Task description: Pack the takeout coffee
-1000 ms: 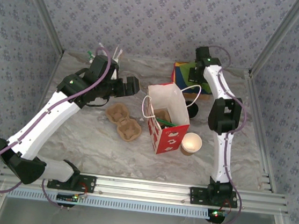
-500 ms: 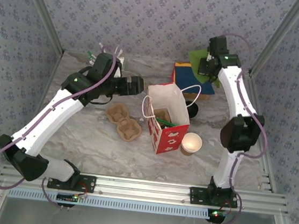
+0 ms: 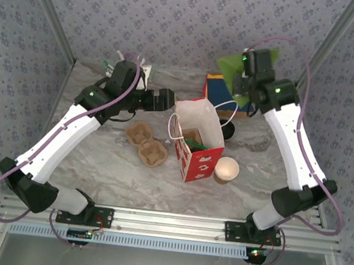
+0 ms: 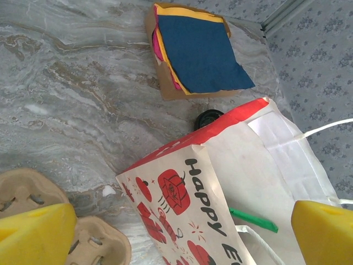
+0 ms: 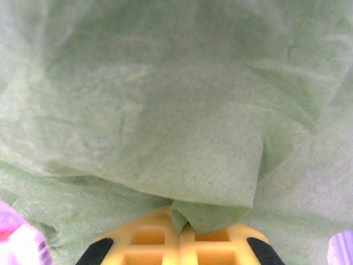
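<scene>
High above the napkin stack, right claw pinches green napkin

I'm looking at a table with a grey marbled top, evenly lit. Pale walls printed with small blue flowers close it in on three sides. Metal posts stand in the back corners, and a slotted aluminium rail runs along my near edge.

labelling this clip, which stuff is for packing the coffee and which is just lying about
Job, likely: red-and-white paper bag; brown pulp cup tray; green paper napkin in right gripper.
Lying about: lidless brown paper cup; cardboard box of coloured napkins.
</scene>
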Action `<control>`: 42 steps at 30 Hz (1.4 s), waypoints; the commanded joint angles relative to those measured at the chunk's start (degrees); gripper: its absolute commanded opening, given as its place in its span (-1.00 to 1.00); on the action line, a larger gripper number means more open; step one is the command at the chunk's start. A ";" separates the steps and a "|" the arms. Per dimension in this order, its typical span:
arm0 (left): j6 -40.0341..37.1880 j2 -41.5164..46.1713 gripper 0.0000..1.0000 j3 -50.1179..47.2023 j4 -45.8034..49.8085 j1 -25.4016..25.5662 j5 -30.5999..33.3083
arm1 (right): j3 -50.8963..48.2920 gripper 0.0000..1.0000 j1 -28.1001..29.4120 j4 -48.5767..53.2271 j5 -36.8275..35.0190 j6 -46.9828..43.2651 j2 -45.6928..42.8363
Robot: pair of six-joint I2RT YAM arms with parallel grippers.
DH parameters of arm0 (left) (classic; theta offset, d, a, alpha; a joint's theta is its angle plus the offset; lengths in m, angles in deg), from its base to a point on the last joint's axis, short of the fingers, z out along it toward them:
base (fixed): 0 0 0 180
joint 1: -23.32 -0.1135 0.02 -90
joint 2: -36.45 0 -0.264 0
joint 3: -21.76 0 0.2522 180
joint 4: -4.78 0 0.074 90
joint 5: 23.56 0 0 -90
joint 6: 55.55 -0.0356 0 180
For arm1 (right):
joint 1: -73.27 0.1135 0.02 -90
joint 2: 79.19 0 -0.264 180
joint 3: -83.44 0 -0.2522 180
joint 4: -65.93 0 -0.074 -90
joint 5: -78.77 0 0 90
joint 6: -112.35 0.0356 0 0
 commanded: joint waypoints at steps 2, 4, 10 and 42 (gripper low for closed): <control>-1.10 2.28 0.99 -0.57 -2.57 0.31 -1.12 | 0.89 -0.94 9.51 4.97 -14.89 -2.63 -5.69; -0.84 3.20 0.99 -1.53 -2.81 0.25 -1.05 | 1.22 -0.94 13.78 5.96 -18.74 -2.48 -6.47; -0.39 7.28 1.00 -4.75 -3.08 0.24 0.35 | 0.44 -0.91 24.19 8.56 -26.89 -1.70 -7.52; 0.36 18.85 1.00 -11.07 0.15 0.22 6.33 | -4.26 -0.81 32.16 29.94 -32.93 23.44 9.89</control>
